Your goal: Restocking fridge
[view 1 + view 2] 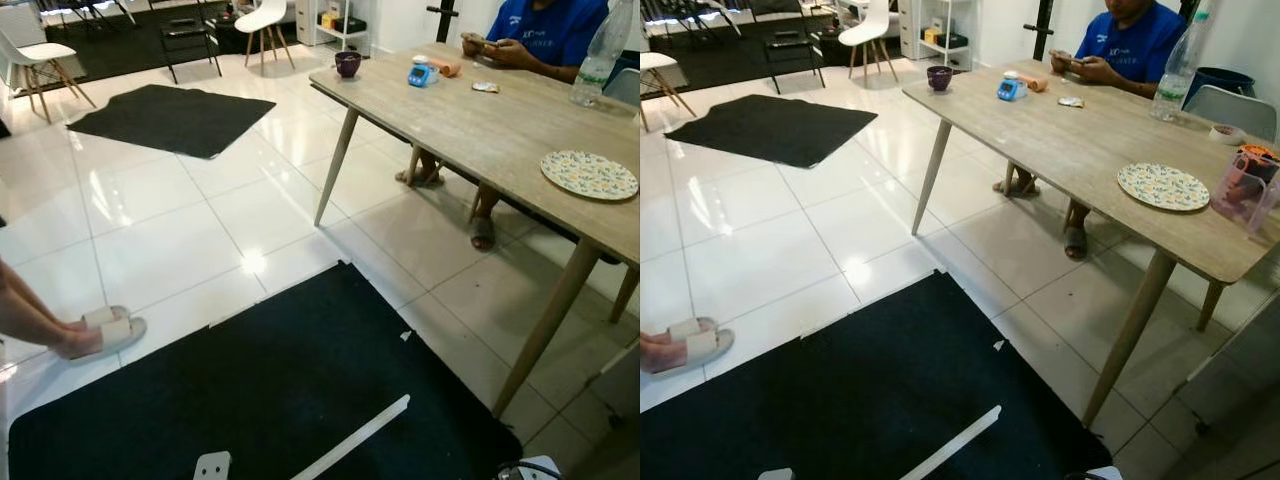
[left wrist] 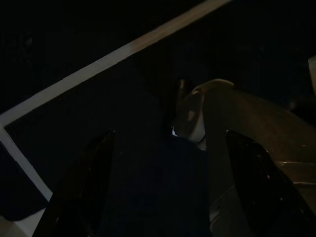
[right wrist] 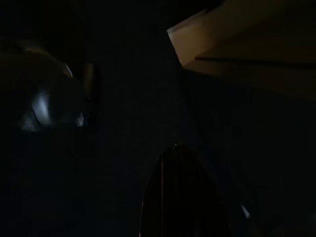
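A wooden table [image 1: 1090, 130] stands to my right. On it are a clear water bottle [image 1: 1175, 72], a pink pitcher [image 1: 1240, 190], a patterned plate [image 1: 1162, 186], a purple cup [image 1: 939, 77] and a small blue object [image 1: 1011, 89]. My left gripper [image 2: 170, 148] hangs low over the black mat, open with nothing between its fingers [image 2: 94, 182]. In the dark right wrist view, my right gripper [image 3: 182, 192] also hangs idle over the floor.
A large black mat [image 1: 270, 400] with a white strip [image 1: 350, 440] lies right before me. A person's sandalled feet [image 1: 105, 330] rest at its left edge. Another person in a blue shirt [image 1: 1130, 45] sits behind the table. A second mat [image 1: 170, 118] and chairs [image 1: 262, 20] are farther back.
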### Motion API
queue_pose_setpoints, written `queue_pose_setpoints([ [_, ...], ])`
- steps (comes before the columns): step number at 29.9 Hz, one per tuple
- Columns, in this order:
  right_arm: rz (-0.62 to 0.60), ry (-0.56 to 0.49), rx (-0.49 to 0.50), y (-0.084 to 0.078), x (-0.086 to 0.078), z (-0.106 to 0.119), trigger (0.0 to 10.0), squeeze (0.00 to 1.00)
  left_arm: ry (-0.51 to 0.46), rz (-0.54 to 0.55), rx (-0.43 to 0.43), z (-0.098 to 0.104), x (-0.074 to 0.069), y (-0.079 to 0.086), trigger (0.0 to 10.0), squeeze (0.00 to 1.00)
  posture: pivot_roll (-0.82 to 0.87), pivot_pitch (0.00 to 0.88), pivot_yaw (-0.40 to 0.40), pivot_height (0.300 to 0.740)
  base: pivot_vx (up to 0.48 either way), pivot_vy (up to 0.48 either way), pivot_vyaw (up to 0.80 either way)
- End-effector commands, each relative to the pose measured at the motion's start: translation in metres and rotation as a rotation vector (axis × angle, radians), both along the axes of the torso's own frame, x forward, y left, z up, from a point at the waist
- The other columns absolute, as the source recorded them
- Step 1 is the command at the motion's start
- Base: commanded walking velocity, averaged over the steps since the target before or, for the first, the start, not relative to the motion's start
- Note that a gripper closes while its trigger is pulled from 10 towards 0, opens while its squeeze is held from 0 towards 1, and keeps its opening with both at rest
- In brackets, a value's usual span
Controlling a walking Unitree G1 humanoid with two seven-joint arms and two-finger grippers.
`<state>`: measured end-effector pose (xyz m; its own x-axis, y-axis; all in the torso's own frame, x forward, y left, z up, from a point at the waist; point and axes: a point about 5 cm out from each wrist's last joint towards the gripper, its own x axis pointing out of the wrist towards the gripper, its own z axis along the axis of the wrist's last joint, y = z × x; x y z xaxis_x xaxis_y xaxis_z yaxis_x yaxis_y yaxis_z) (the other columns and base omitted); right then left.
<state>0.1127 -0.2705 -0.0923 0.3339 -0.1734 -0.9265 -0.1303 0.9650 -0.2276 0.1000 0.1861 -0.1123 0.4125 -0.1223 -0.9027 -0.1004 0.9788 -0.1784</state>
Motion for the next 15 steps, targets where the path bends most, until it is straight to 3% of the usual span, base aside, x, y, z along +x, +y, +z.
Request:
queue_pose_setpoints([
  [1,-0.013,0.006,0.0,-0.0022,-0.0027,0.0,10.0,0.0,0.02,-0.014,-0.008,-0.0015,-0.004,-0.0038,10.0,0.0,-0.02,0.0,-0.005,0.74,0.33,0.0,0.0],
  [15,-0.02,-0.001,0.002,-0.0031,-0.0006,0.0009,10.0,0.0,0.018,-0.014,-0.009,-0.0013,-0.0025,-0.0042,10.0,0.0,-0.02,0.0,-0.005,0.74,0.336,0.0,0.0],
])
